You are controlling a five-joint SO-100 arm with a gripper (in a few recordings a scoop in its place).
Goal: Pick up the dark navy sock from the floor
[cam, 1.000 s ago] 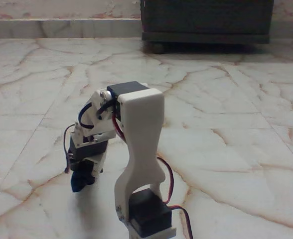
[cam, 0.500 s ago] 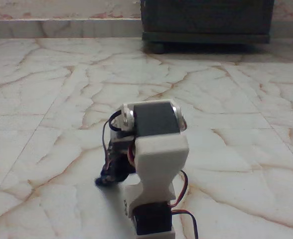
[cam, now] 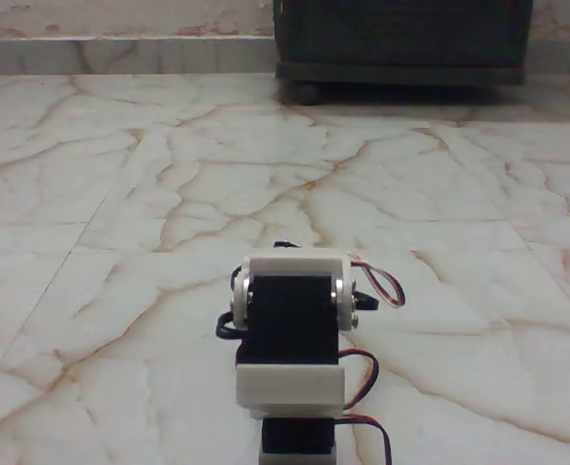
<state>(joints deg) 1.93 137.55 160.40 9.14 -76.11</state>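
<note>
The arm (cam: 293, 334) sits folded low at the near edge of the marble floor (cam: 120, 194); its own body hides the jaws, so whether they are open or shut, and the dark navy sock's place, cannot be told

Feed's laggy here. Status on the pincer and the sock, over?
Arm folded low, facing away; pincer hidden behind it, state unknown. No sock to report. Floor ahead bare; dark cabinet at far wall.

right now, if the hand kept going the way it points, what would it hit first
Cannot tell: the folded arm blocks the hand, so its aim is unclear. Beyond the arm lies bare floor, then the dark cabinet.
</note>
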